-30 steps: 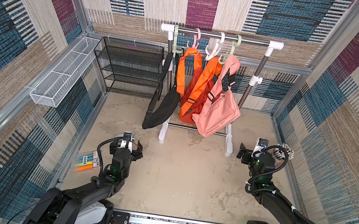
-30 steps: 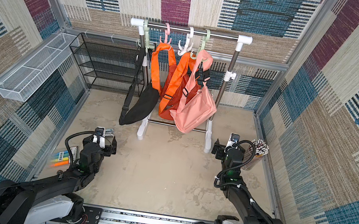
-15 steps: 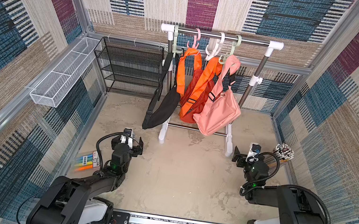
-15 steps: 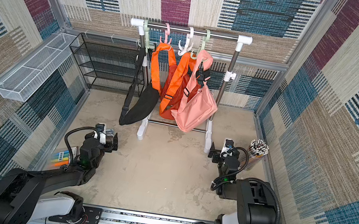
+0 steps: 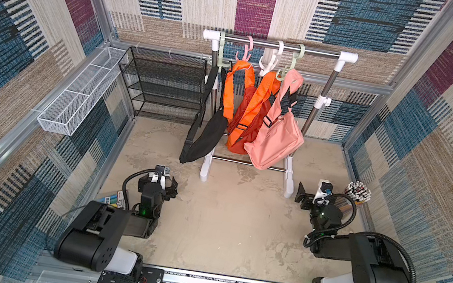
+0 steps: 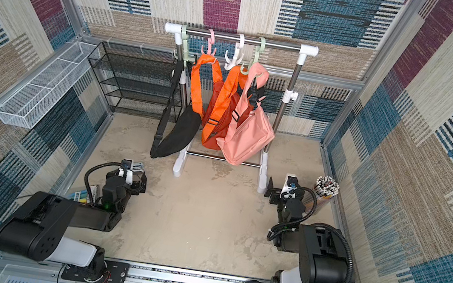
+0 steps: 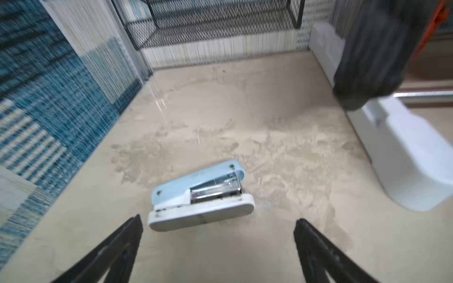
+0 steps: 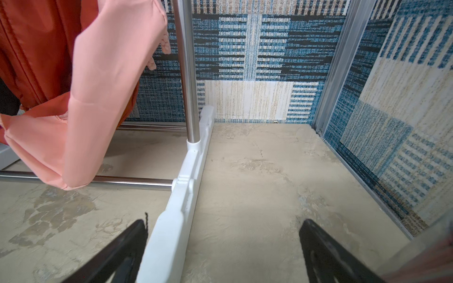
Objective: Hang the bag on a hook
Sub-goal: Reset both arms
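Change: both arms are now folded back toward the base rail with their elbows raised, higher than a second ago. The bags hang as they did.
Left gripper (image 7: 217, 219): about where it was a second ago, low over the table. Its jaws are spread wide and hold nothing.
Stapler (image 7: 201, 193): pale blue, lying on the table just ahead of the left fingertips, and not gripped.
Right gripper (image 8: 224, 221): a little nearer the rack's white foot (image 8: 176, 220) than before. Its jaws are spread wide and empty.
Right gripper's left finger (image 8: 120, 252): just beside the white foot; contact cannot be told.
Pink bag (image 5: 276, 138): hanging by its strap from a green hook (image 5: 290, 65) on the rack (image 5: 280, 45). Its lower corner is in front of the bottom bar.
Orange bag (image 5: 242, 105): hanging next to the pink bag and partly behind it. Its straps go up to the pink hook (image 5: 247, 48) and the white hook (image 5: 274, 59).
Black bag (image 5: 207, 135): hanging from a second green hook (image 5: 221, 50) by the rack's left post.
Pen cup (image 5: 358, 192): near the right arm, by the side wall.
Mesh shelf (image 5: 166, 84): black, against the back wall beside the rack.
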Action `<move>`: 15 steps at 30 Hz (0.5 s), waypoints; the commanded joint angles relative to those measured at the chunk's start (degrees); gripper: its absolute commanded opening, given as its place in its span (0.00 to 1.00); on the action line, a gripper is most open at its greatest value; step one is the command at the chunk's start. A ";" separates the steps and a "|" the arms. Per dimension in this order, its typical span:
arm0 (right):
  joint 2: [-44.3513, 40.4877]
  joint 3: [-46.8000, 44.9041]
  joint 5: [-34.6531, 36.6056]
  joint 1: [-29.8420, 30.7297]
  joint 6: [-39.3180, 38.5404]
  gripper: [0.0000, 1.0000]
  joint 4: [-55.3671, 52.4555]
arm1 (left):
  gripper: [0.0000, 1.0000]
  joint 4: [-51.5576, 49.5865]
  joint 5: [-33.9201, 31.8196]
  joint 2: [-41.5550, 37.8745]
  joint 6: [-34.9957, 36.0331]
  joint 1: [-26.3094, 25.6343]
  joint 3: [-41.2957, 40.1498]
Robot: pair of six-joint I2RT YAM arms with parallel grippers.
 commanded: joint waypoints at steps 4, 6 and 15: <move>0.06 0.23 -0.86 -0.09 0.19 1.00 2.24 | 0.99 6.73 0.03 -0.35 -0.80 1.25 0.62; 0.11 0.34 -0.87 -0.09 0.22 1.00 2.11 | 0.99 6.91 -0.95 0.82 -0.73 1.39 1.68; -0.06 -0.17 -0.25 -0.09 0.51 1.00 2.63 | 0.99 -0.65 -2.37 -0.51 -1.35 1.22 5.00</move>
